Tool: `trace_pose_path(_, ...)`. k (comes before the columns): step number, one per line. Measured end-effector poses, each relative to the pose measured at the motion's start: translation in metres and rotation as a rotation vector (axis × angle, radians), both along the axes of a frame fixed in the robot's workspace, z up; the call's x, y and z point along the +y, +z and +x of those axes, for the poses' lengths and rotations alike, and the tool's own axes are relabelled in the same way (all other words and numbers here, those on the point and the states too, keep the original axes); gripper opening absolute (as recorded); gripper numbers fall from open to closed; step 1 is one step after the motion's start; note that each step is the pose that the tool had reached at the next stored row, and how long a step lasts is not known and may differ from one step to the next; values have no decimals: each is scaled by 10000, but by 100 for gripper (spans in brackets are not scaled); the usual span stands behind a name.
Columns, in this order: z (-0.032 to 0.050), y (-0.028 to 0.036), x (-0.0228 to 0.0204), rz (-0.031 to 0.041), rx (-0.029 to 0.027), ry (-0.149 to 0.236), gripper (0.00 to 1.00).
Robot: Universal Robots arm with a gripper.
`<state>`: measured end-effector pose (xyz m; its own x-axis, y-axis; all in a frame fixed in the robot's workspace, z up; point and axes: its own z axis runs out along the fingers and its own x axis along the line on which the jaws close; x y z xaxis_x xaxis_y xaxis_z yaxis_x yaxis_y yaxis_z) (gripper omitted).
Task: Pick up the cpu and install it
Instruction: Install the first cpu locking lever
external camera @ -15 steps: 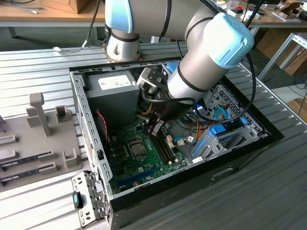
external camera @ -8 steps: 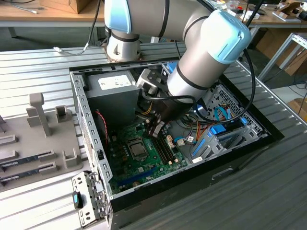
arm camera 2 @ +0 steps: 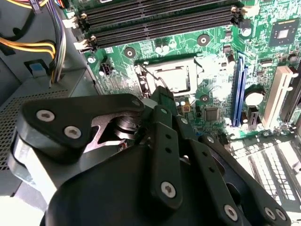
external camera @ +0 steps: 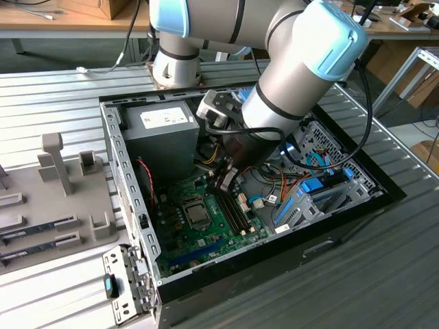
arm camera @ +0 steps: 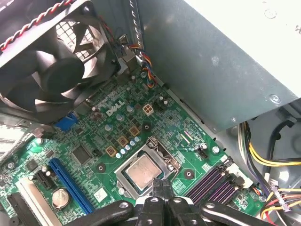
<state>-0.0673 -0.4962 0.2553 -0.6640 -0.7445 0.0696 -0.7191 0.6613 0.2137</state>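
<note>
The cpu [external camera: 197, 214] is a small square chip with a pale metal top. It lies flat in the socket of the green motherboard [external camera: 180, 236], seen in both wrist views as the cpu [arm camera: 143, 170] [arm camera 2: 175, 77]. The socket's metal frame [arm camera: 123, 181] stands around it. My gripper [external camera: 226, 179] hangs inside the computer case just above the board, beside the socket. Its black fingertips [arm camera: 161, 188] sit together with nothing between them, their ends close to the chip's edge. In the second wrist view the gripper [arm camera 2: 162, 96] partly covers one side of the socket.
A grey power supply box [external camera: 161, 133] fills the case's back corner, with coloured cables [arm camera: 263, 160] beside it. A black fan [arm camera: 56, 61] sits at the case wall. Empty memory slots [arm camera 2: 160, 19] run next to the socket. A grey fixture tray [external camera: 55, 199] lies outside the case.
</note>
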Motion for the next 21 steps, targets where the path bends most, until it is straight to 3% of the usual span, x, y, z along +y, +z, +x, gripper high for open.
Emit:
trace_pose_path(3,0,0,0,0,0,153,11)
trace_pose_path(7,1,-5,0,0,0,992,11)
trace_pose_path(12,1,-17,0,-1,0,2127,11)
trace_pose_path(16,1,-32,0,-2,0,3482,11)
trace_pose_path(21,1,-32,0,0,-1,4585,11)
